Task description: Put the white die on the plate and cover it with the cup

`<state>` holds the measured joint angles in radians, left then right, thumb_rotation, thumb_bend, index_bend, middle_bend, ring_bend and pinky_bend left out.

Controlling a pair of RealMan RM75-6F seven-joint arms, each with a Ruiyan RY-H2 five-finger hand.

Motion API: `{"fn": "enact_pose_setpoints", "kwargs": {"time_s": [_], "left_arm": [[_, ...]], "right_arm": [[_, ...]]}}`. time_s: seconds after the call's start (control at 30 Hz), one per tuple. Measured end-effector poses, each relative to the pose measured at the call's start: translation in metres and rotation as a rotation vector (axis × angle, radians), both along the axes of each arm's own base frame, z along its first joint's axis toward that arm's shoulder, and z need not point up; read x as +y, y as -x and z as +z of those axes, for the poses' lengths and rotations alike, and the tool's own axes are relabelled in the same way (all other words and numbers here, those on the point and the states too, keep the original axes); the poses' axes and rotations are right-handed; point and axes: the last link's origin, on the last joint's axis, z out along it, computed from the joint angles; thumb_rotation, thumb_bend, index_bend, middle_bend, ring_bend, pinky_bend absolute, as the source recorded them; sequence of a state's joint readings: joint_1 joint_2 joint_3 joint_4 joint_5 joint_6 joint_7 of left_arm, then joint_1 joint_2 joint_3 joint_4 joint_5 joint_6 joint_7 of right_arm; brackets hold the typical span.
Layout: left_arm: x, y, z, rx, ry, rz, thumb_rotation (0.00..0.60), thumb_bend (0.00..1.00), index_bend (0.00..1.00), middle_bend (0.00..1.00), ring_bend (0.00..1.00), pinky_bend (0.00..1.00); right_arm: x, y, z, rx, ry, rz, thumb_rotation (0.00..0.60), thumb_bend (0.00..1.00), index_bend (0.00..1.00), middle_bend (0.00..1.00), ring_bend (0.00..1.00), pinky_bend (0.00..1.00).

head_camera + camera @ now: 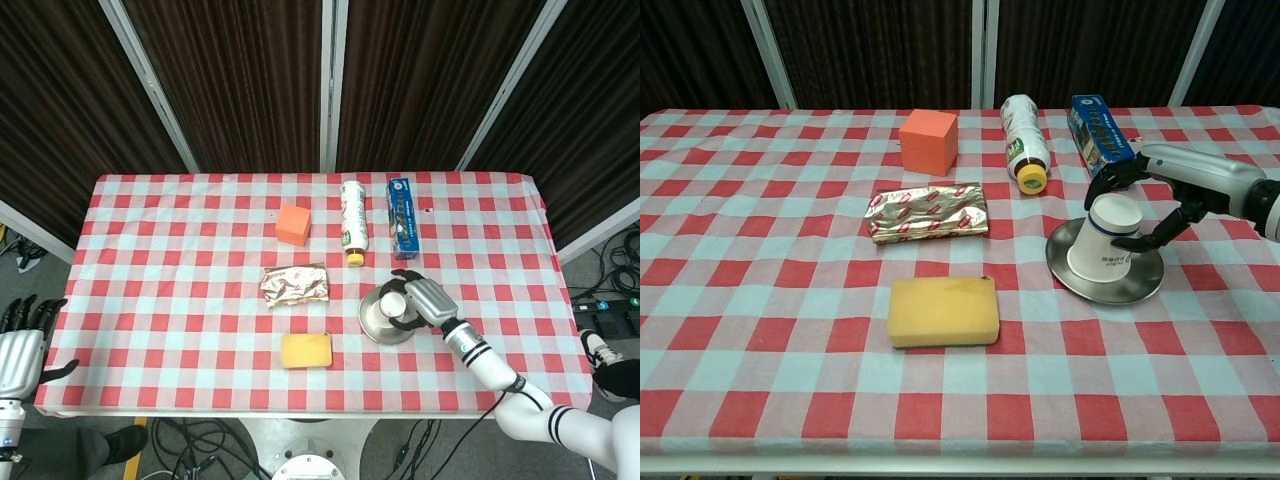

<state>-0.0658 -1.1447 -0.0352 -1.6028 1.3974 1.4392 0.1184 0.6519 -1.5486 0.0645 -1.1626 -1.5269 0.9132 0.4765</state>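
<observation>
A white paper cup stands upside down on the round metal plate, right of the table's middle; the cup and plate show in the head view too. My right hand grips the cup from its right side, fingers wrapped round its upper part. The white die is hidden; no die shows on the plate or the cloth. My left hand hangs beyond the table's left front corner, fingers spread, holding nothing.
On the red-checked cloth lie a yellow sponge, a foil packet, an orange cube, a bottle on its side and a blue box just behind the plate.
</observation>
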Motion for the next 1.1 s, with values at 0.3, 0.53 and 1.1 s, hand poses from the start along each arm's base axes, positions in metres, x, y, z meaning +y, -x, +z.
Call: {"fn": "enact_pose_setpoints", "kwargs": {"time_s": [0.3, 0.53, 1.1], "left_arm": [[0.001, -0.001, 0.000, 0.004, 0.002, -0.001, 0.600, 0.00, 0.15, 0.16, 0.04, 0.00], [-0.001, -0.001, 0.001, 0.005, -0.001, 0.001, 0.600, 0.00, 0.15, 0.16, 0.04, 0.00], [-0.005, -0.001, 0.002, 0.009, -0.006, 0.013, 0.600, 0.00, 0.15, 0.16, 0.04, 0.00]], "right_arm": [[0.018, -0.004, -0.004, 0.011, -0.077, 0.075, 0.600, 0.23, 0.54, 0.34, 0.12, 0.13], [-0.005, -0.003, 0.001, -0.016, -0.001, 0.020, 0.600, 0.23, 0.54, 0.34, 0.12, 0.13], [-0.007, 0.000, 0.004, -0.019, -0.002, 0.027, 0.600, 0.24, 0.54, 0.35, 0.12, 0.13]]}}
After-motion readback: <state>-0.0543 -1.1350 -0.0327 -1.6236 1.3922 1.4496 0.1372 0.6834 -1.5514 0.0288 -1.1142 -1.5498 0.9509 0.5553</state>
